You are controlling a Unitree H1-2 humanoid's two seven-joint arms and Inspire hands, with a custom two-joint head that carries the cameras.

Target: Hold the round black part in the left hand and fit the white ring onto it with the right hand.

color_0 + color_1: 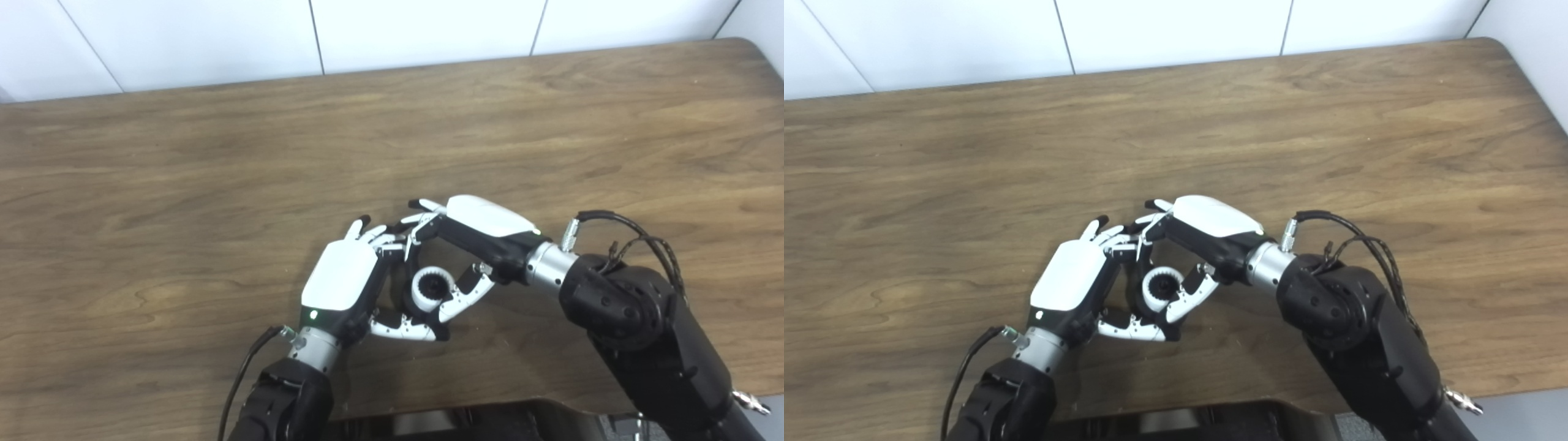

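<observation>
left hand [340, 275]: fingers curled, gripping | right hand [484, 229]: fingers curled, meeting left

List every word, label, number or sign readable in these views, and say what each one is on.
None: no readable text on the table, the left robot hand, the right robot hand or the white ring. The left robot hand shows only a green light, no lettering.

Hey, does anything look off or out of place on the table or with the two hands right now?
Nothing stands out. The left hand and right hand meet over the wooden table, closed around the white ring, whose middle shows a dark toothed part. How squarely the ring sits is too small to tell. No spills or damage are visible.
</observation>
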